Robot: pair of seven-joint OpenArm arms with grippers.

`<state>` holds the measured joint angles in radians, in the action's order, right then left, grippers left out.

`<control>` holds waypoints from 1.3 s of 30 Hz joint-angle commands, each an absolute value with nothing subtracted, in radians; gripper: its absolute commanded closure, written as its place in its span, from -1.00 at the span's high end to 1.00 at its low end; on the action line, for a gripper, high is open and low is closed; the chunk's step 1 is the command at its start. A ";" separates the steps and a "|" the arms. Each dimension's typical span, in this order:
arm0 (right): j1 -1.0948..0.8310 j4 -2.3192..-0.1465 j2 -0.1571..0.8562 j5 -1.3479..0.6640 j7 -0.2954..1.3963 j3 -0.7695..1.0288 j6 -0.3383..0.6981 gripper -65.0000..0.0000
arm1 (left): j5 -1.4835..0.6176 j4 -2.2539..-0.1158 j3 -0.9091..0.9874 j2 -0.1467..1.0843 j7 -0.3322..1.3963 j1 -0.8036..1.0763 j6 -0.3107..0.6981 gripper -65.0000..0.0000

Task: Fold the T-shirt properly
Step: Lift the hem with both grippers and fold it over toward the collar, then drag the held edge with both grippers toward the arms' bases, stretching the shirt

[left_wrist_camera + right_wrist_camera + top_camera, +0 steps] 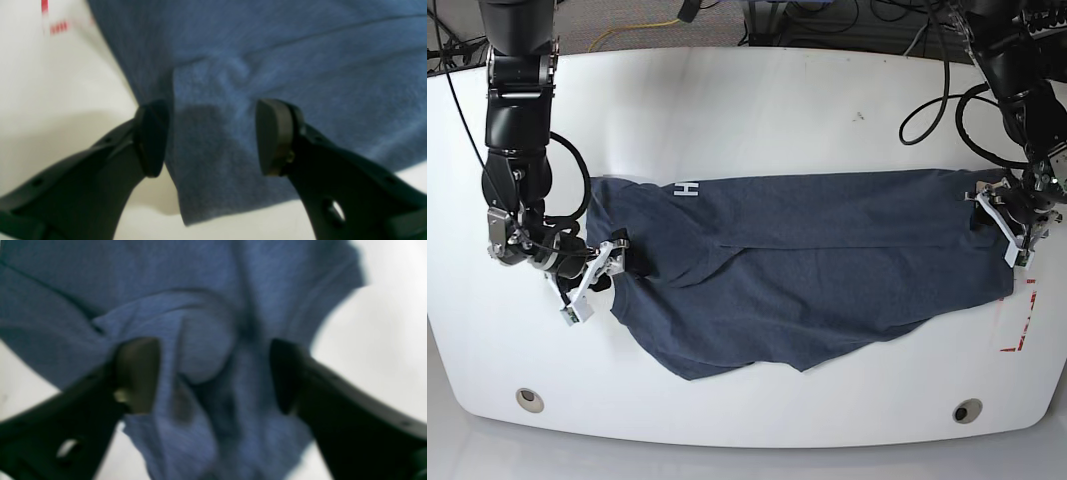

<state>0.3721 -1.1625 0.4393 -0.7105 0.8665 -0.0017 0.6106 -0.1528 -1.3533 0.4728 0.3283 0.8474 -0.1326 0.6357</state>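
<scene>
The white table (757, 95) fills the base view, curved at its near edge; the far third is bare, and a bare strip is left along the near edge, where two small round fittings (527, 398) are set near the corners; red tape marks (1019, 328) are seen at the near right, just beside the cloth, and cables (927, 110) trail onto the far right corner.

The T-shirt (827, 270) is spread flat across the middle of the table, long side running left to right, dark slate-blue; a folded layer is laid over its far part, its edge running from the centre to the right; the near hem hangs in an uneven curve, lowest at the near left; white block lettering (687, 188) is seen at the far left edge, only partly shown, an "H" being the one letter that can be read.

The right gripper (213, 373) is placed at the shirt's left end, jaws spread wide with bunched cloth between them, nothing being pinched; the left gripper (210, 136) is placed at the right end over a corner of the fabric, jaws likewise apart and released, the cloth lying loose between the pads (267, 136).
</scene>
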 commanded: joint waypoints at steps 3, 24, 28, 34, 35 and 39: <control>0.337 -1.325 0.513 -0.739 0.878 0.030 0.618 0.62 | -0.171 -1.360 0.478 0.384 0.819 -0.183 0.562 0.18; -0.018 -1.535 0.410 -0.731 1.001 0.352 0.618 0.59 | -0.168 -1.422 0.532 0.321 0.763 -0.024 0.550 0.18; -0.028 -1.531 0.383 -0.717 1.001 0.352 0.616 0.50 | -0.168 -1.366 0.532 0.321 0.760 -0.027 0.549 0.18; 0.005 -1.531 0.325 -0.524 0.981 0.351 0.627 -0.17 | -0.165 -1.310 0.526 0.326 0.654 -0.022 0.549 0.18; 0.008 -1.531 0.317 -0.493 0.980 0.351 0.628 -0.28 | -0.165 -1.291 0.526 0.328 0.644 -0.022 0.549 0.18; 0.019 -1.531 0.303 -0.420 0.978 0.351 0.698 -0.70 | -0.165 -1.245 0.526 0.348 0.638 -0.024 0.549 0.18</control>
<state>0.0013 -1.5108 0.2905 -0.4267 0.9958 0.3450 0.6777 -0.1795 -1.2434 0.5228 0.3130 0.6235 -0.0135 0.5514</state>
